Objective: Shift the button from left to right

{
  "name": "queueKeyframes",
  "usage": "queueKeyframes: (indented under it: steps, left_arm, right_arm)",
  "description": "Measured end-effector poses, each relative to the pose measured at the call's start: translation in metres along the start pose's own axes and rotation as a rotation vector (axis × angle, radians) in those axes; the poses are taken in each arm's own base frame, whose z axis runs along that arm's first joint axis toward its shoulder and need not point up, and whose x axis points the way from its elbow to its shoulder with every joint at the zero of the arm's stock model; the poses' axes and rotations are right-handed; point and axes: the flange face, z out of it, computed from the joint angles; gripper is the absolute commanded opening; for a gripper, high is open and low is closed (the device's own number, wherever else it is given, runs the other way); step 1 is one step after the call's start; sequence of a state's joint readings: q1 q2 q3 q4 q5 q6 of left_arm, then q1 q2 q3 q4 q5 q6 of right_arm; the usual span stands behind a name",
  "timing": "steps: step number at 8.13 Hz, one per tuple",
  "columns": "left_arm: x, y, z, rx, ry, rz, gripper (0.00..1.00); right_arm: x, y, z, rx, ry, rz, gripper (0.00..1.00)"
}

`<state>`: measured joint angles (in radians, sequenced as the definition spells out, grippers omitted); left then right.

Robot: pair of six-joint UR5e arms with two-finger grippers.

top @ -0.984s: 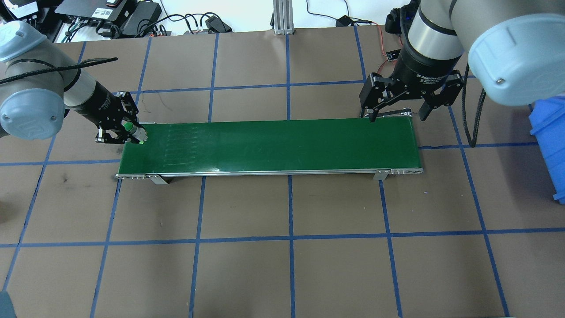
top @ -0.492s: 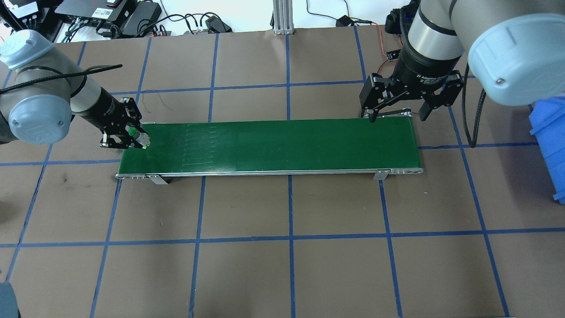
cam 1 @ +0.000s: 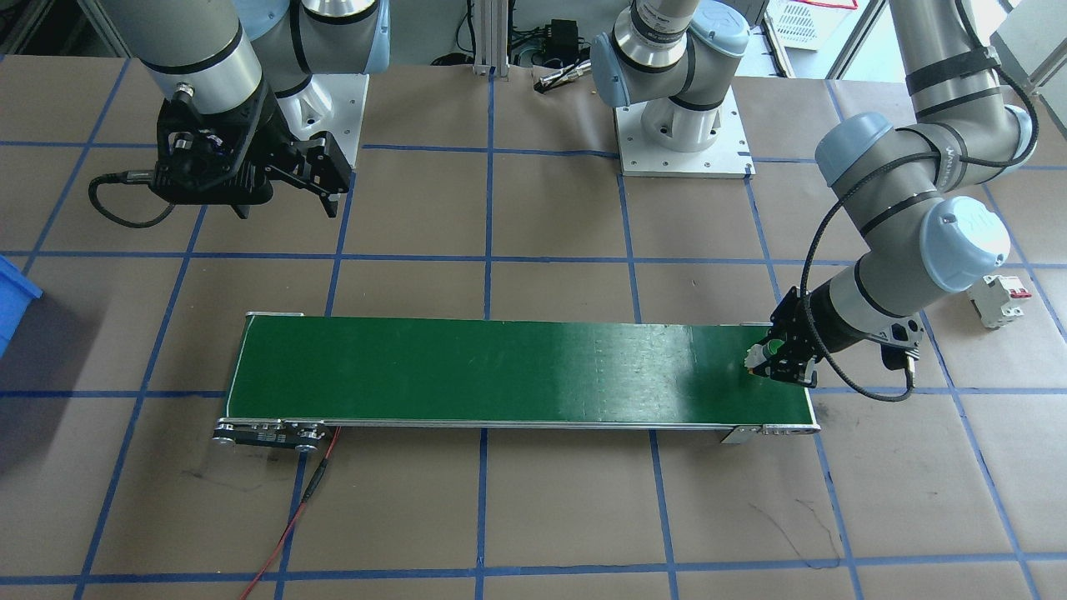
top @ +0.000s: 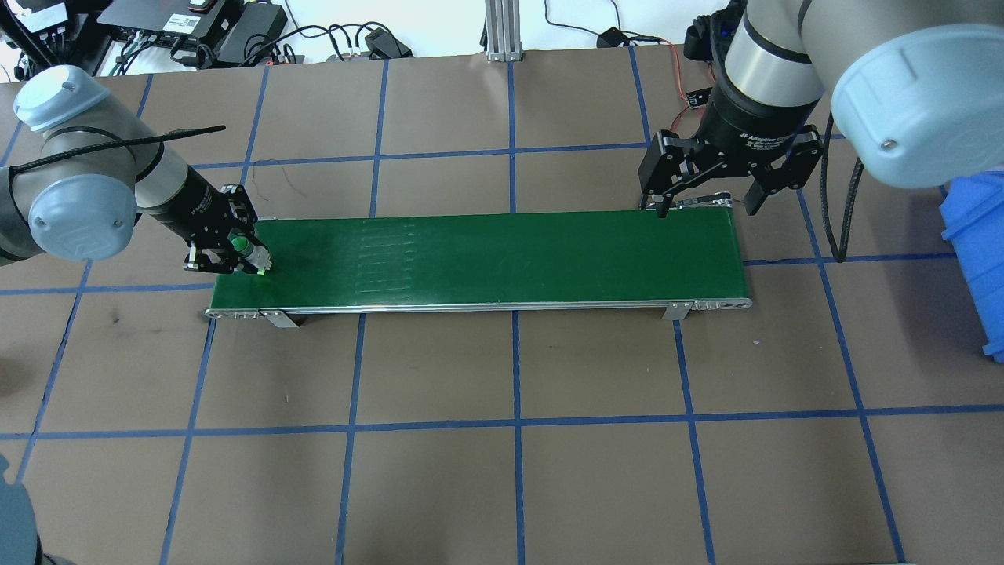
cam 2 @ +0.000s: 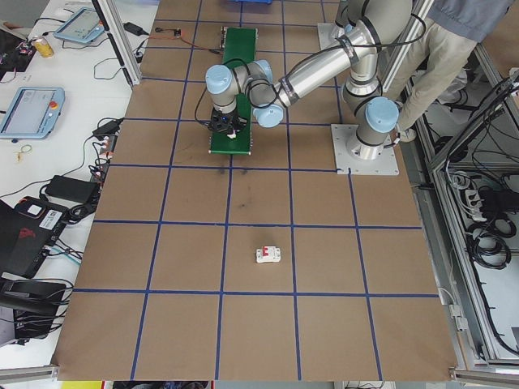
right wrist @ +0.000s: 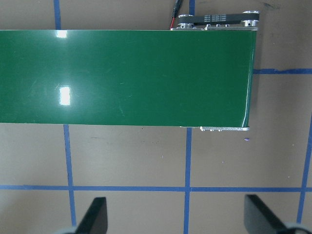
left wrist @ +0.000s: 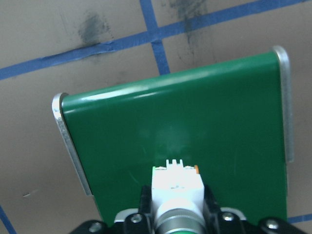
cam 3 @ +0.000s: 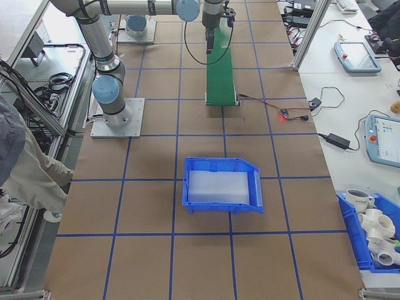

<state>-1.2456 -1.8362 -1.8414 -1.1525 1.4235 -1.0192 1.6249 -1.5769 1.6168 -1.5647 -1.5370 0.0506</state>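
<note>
Nearest in the left wrist view: the small push-button with round green cap, white blocky body and orange-red base point(left wrist: 178, 190), pinched between the black fingers point(left wrist: 210, 204) of the left gripper point(top: 233, 253), base pointing out over the belt. Beyond it lies the left end of the long green conveyor belt with thin metal side rails point(top: 486, 259); the overhead view puts the button low over that end, but contact with the belt cannot be told. Step in hand, by my reading: placing the button on the belt. Next move calls for setting it down gently, then releasing. At the far end the right gripper point(top: 706, 200) hovers above the belt's other end, fingers spread wide, holding nothing. A blue plastic bin point(top: 976, 259) stands beyond.
</note>
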Motion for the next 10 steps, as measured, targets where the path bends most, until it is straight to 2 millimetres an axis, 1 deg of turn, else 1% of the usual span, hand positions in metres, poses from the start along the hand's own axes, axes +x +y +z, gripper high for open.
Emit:
queueKeyframes:
  steps: [1, 2, 3, 4, 8, 10]
  left_arm:
    - [-0.0017, -0.0028, 0.0060, 0.014, -0.023, 0.001, 0.54]
    - [-0.0032, -0.0048, 0.0091, 0.029, -0.038, 0.001, 0.88]
    - [-0.0040, -0.0059, 0.0105, 0.037, -0.047, 0.001, 0.95]
    - [-0.0043, -0.0066, 0.0108, 0.042, -0.051, 0.000, 1.00]
    - [-0.0051, -0.0097, 0.0099, 0.071, -0.064, 0.004, 1.00]
    - [-0.0050, -0.0091, 0.0059, 0.077, -0.059, 0.015, 1.00]
  right_arm:
    - [0.0000, 0.0000, 0.0000, 0.000, 0.000, 0.000, 1.00]
    - [-0.0002, 0.0001, 0.0000, 0.000, 0.000, 0.000, 1.00]
    - [-0.0003, 0.0001, 0.0000, 0.000, 0.000, -0.001, 1.00]
    - [-0.0003, 0.0001, 0.0000, 0.000, 0.000, -0.001, 1.00]
    - [-0.0003, 0.0001, 0.0000, 0.000, 0.000, -0.001, 1.00]
    - [0.0001, -0.0002, 0.0003, -0.001, 0.000, -0.001, 1.00]
